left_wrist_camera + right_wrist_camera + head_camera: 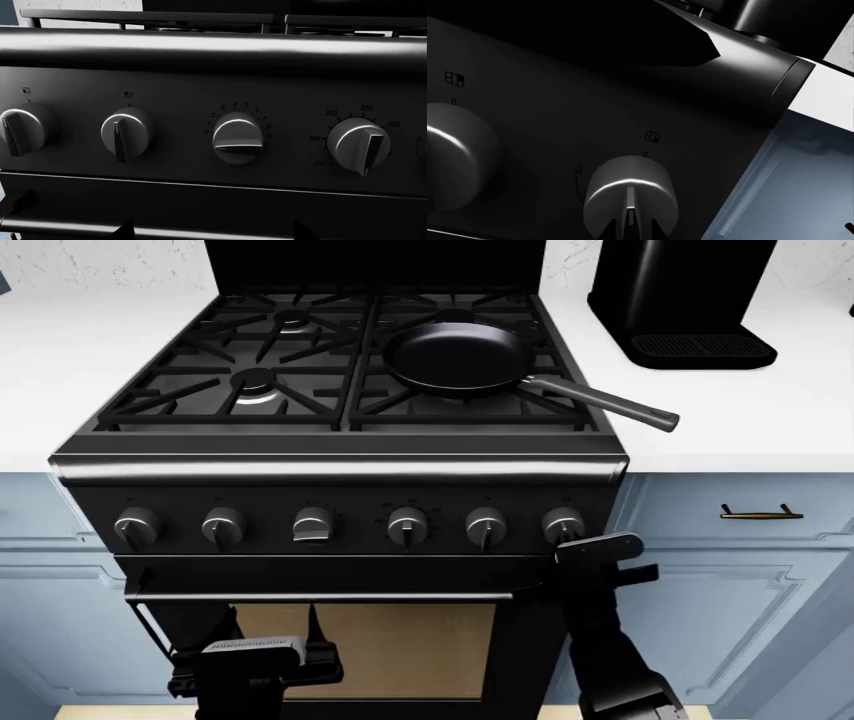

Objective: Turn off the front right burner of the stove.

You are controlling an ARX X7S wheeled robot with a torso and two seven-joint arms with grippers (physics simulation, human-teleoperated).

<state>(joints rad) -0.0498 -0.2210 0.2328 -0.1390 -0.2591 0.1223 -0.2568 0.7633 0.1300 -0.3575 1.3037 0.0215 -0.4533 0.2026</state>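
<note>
The black stove (pixel 340 472) has six round knobs along its front strip. The front right burner (pixel 430 400) is mostly hidden under a black frying pan (pixel 461 355); only its grate fingers show. My right gripper (pixel 583 548) is at the rightmost knob (pixel 565 527). In the right wrist view its two dark fingertips (pixel 602 230) sit close on either side of that knob's (pixel 630 192) ridge, and the gripper (pixel 629 231) is closed on it. My left gripper (pixel 254 665) is low in front of the oven door, open and empty (pixel 213 232).
The pan's handle (pixel 607 405) sticks out over the right counter. A tall black coffee machine (pixel 687 300) stands at the back right. The third knob (pixel 237 138) is turned sideways. The oven handle (pixel 320 596) runs below the knobs. Blue cabinets (pixel 747 560) flank the stove.
</note>
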